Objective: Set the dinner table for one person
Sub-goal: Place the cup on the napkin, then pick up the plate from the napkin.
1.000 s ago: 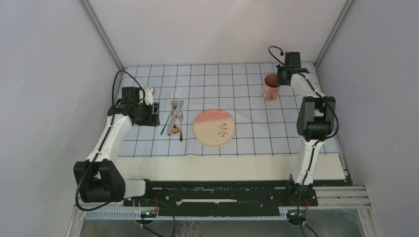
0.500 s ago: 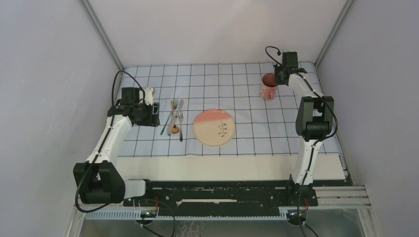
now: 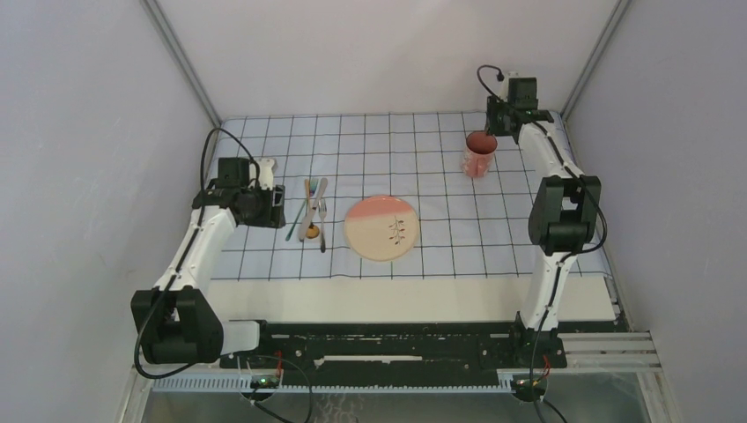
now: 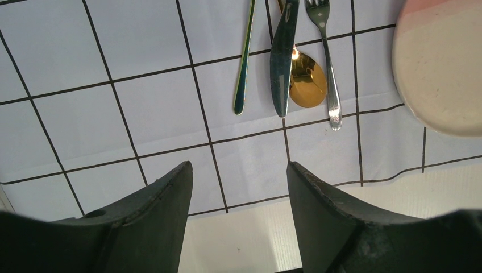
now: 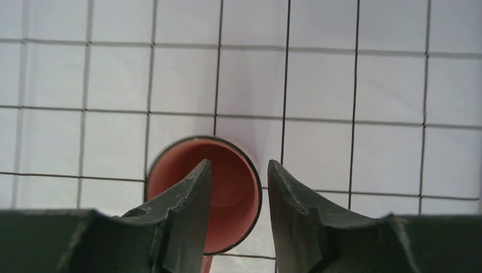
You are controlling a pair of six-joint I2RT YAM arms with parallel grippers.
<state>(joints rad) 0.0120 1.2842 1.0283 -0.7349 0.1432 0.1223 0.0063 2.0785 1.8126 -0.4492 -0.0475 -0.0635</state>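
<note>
A pink and cream plate [image 3: 380, 227] lies mid-cloth, and its edge shows in the left wrist view as the plate [image 4: 440, 62]. Left of it lie a knife [image 4: 282, 62], a gold spoon [image 4: 308, 82], a fork [image 4: 327, 57] and a thin green-gold utensil [image 4: 244, 62], side by side as cutlery [image 3: 313, 211]. My left gripper [image 3: 277, 204] [image 4: 239, 168] hangs open and empty just left of them. A pink cup [image 3: 478, 154] [image 5: 233, 187] with a red inside stands upright at the back right. My right gripper [image 3: 496, 123] [image 5: 239, 165] is open just above its rim, holding nothing.
A pale-blue gridded cloth [image 3: 396, 150] covers most of the cream dinner table [image 3: 396, 300], which shows as a bare strip at the near edge [image 4: 256, 239]. Grey walls close in on both sides and behind. The right arm reaches close to the back right corner.
My right gripper has opened, let go of the cup and lifted back toward the far corner. The cup stays standing. The left arm has not moved.
</note>
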